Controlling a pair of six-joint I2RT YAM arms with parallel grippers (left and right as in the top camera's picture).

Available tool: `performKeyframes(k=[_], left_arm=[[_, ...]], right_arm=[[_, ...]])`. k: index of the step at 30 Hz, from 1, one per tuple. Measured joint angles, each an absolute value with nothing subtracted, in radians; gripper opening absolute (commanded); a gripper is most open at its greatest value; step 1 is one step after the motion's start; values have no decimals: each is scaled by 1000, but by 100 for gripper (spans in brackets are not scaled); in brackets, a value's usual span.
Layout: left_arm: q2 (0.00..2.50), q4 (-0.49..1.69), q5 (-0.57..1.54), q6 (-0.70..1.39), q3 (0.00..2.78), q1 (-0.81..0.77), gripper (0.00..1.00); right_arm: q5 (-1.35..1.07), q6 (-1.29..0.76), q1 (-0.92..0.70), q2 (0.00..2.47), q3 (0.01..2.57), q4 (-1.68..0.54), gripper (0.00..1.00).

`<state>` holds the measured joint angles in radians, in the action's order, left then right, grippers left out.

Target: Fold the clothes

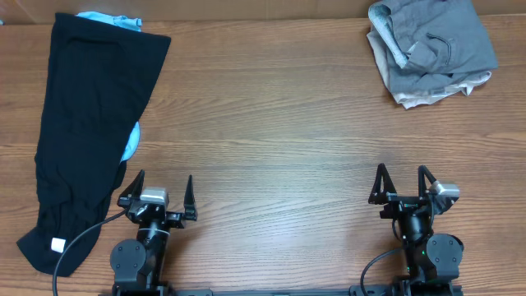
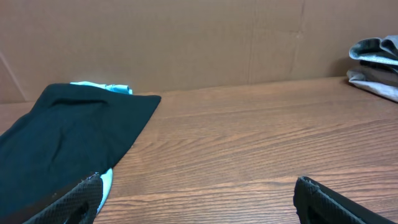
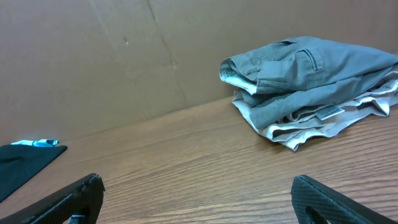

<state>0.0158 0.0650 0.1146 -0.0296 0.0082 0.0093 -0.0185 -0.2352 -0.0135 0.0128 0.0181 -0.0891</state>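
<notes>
A long black garment (image 1: 90,115) lies flat along the table's left side, with a light blue garment (image 1: 111,20) showing under its far end and right edge. The black garment also shows in the left wrist view (image 2: 62,137). A folded pile of grey and beige clothes (image 1: 431,49) sits at the far right corner; the right wrist view shows the pile (image 3: 311,81). My left gripper (image 1: 158,197) is open and empty at the near edge, just right of the black garment. My right gripper (image 1: 403,189) is open and empty at the near right.
A brown cardboard wall (image 2: 186,37) stands along the table's far edge. The wooden table (image 1: 271,123) stretches bare between the two sets of clothes. A black cable (image 1: 78,247) runs over the black garment's near end.
</notes>
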Motion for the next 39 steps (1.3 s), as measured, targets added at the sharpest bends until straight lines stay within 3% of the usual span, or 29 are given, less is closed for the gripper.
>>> performKeyframes(k=[39], left_arm=[[21,128,115,-29,81,9,100]], right_arm=[[-68,-187,-14,13,31,-2,100]])
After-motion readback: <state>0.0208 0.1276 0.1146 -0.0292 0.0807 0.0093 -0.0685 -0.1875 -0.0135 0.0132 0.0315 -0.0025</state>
